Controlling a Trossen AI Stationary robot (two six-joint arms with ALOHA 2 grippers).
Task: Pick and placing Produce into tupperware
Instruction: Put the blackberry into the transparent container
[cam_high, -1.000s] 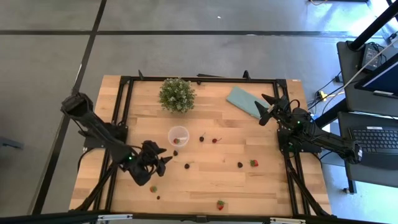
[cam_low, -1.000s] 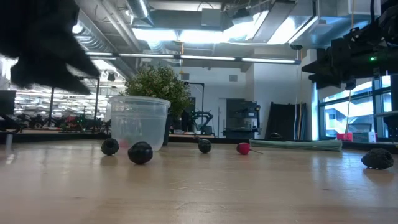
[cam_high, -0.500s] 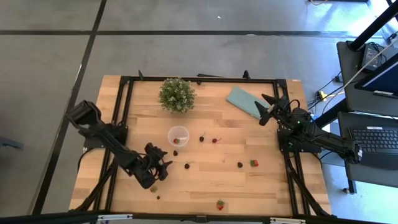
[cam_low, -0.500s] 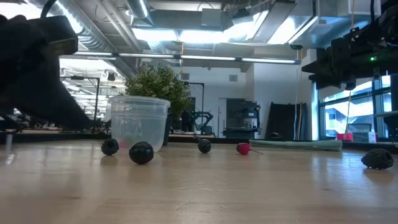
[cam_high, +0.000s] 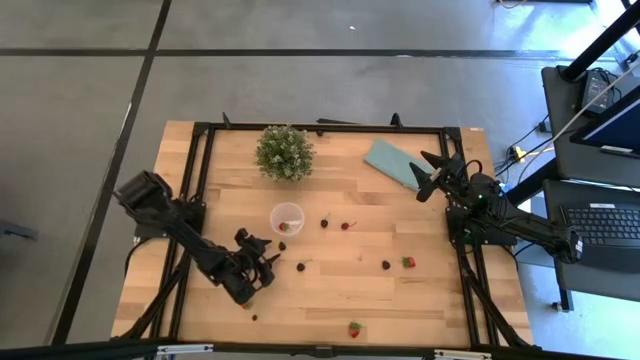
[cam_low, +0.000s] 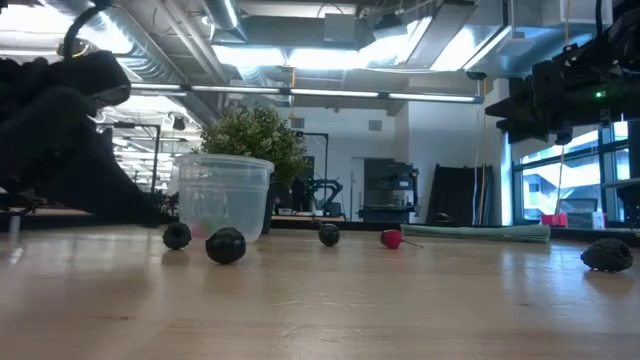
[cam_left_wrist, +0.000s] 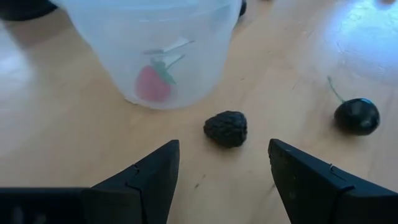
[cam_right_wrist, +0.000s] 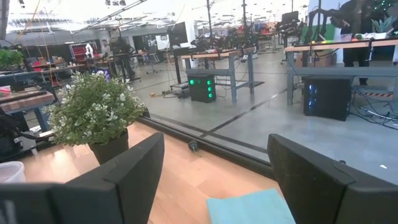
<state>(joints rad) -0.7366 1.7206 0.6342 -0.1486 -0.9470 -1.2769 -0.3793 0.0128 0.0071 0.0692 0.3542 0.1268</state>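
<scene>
left gripper is low over the table, fingers spread wide, holding nothing, a blackberry just ahead beside the tupperware, strawberry inside. right gripper waits open near the teal cloth.

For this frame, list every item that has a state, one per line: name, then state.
Tupperware cup: upright, no lid, one strawberry inside.
Blackberry: on the table just outside the cup, between the fingers' line, not gripped.
Left gripper: open, low, aimed at the blackberry.
Right gripper: open, empty, waiting over the teal cloth.
Potted plant: upright.
</scene>
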